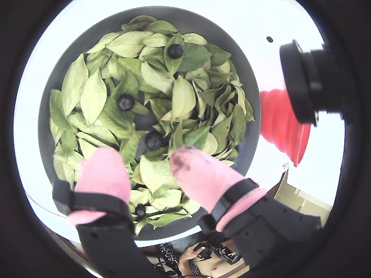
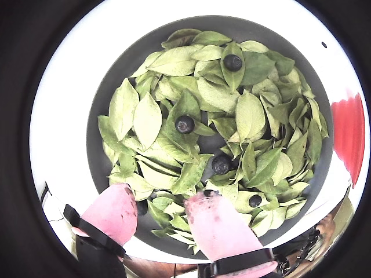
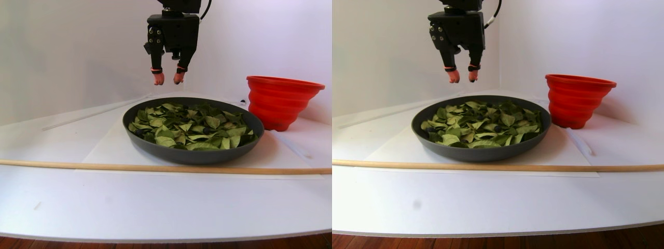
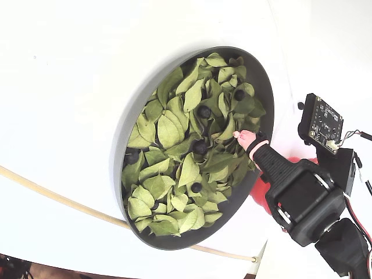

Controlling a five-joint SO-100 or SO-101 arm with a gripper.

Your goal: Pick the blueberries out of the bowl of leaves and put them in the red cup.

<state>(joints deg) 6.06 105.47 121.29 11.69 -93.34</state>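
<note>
The dark grey bowl (image 3: 192,154) is full of green leaves (image 1: 93,95). Several blueberries lie among them, one near the far rim (image 1: 175,51), one mid-left (image 1: 125,102) and one at the centre (image 1: 153,140); the same three berries show in the other wrist view (image 2: 233,62) (image 2: 185,124) (image 2: 221,164). My gripper (image 1: 142,153) (image 2: 164,194) hangs open and empty well above the bowl's back part (image 3: 168,79). Its pink fingertips (image 1: 104,171) frame the central berry from above. The red cup (image 3: 282,101) (image 1: 281,124) stands just right of the bowl.
A thin wooden stick (image 3: 155,167) lies across the white table in front of the bowl. A flat black dot (image 1: 269,39) marks the table beyond the bowl. A black camera module (image 1: 301,81) juts into a wrist view above the cup. White walls close in behind.
</note>
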